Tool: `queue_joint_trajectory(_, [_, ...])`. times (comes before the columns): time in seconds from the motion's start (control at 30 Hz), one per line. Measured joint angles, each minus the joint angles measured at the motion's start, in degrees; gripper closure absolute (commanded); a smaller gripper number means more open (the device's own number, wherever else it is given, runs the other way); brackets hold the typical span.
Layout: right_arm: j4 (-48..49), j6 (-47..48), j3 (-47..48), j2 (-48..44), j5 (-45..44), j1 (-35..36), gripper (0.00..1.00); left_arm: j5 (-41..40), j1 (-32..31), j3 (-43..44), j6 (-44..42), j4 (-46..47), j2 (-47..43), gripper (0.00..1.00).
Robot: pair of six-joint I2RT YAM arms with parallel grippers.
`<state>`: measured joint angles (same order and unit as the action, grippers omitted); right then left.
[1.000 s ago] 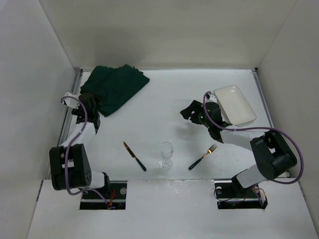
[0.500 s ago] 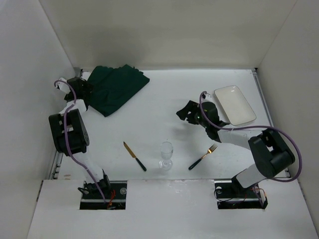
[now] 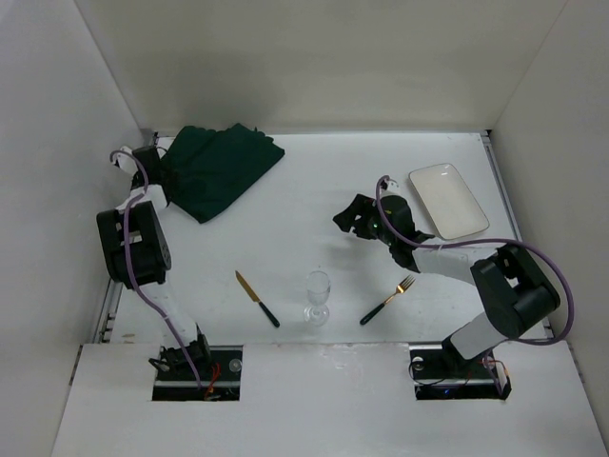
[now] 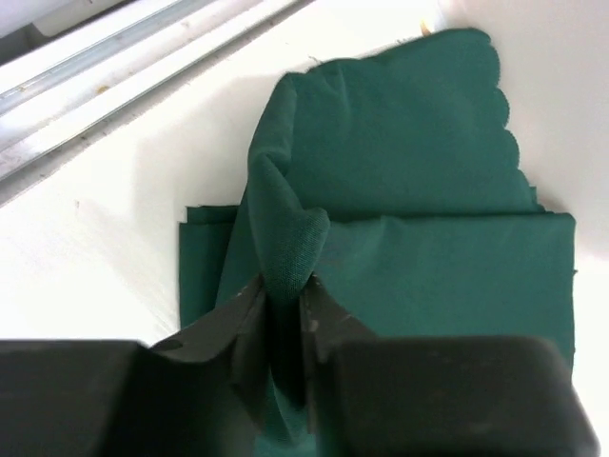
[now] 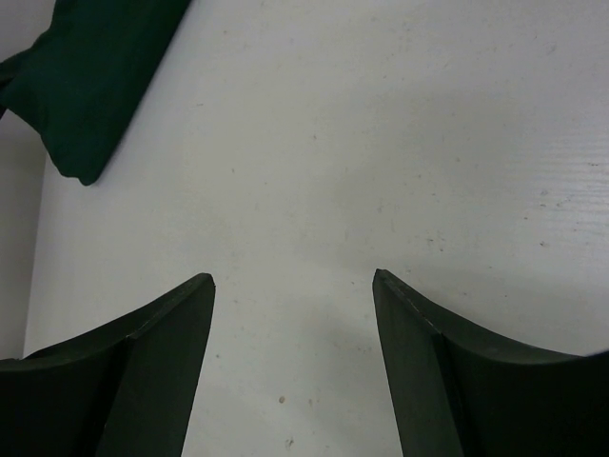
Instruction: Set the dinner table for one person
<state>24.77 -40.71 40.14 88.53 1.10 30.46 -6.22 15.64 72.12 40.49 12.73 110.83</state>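
Observation:
The dark green cloth mat [image 3: 224,167] lies folded at the back left of the white dinner table [image 3: 304,190]. My left gripper [image 3: 160,168] is at the mat's left edge. In the left wrist view it [image 4: 284,295] is shut on a raised fold of the mat [image 4: 409,190]. My right gripper [image 3: 344,221] stands open over bare tabletop, left of the white rectangular plate [image 3: 449,200]. Nothing lies between its fingers [image 5: 293,278]. A knife [image 3: 257,299], a wine glass [image 3: 318,295] and a gold fork [image 3: 387,300] lie in a row near the front.
White walls close the table in on the left, back and right. A metal rail [image 4: 114,67] runs along the left edge just beyond the mat. The mat's corner [image 5: 86,76] shows far ahead in the right wrist view.
My left gripper came down at the mat's left edge, then shut on a fold of it. The right gripper drifted slightly left, still open.

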Motion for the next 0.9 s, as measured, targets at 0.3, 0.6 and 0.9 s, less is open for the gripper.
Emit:
queue_joint_trajectory(0.3, [0.1,0.0,-0.1,-0.1,-0.5,-0.2,0.27,2.2,-24.9,-3.7,-3.2,9.2,-11.4,0.79])
queue_joint_trajectory(0.6, [-0.5,-1.9,-3.0,-3.7,-7.3,-4.4,0.23,15.5,-50.4,-12.5,-9.7,16.6,-13.2,0.36])
queue_joint_trajectory(0.9, [-2.1,-3.1,-5.0,-7.1,-15.6,-5.6,0.24,11.5,-45.0,-28.7,-6.9,19.4,-32.5,0.37])
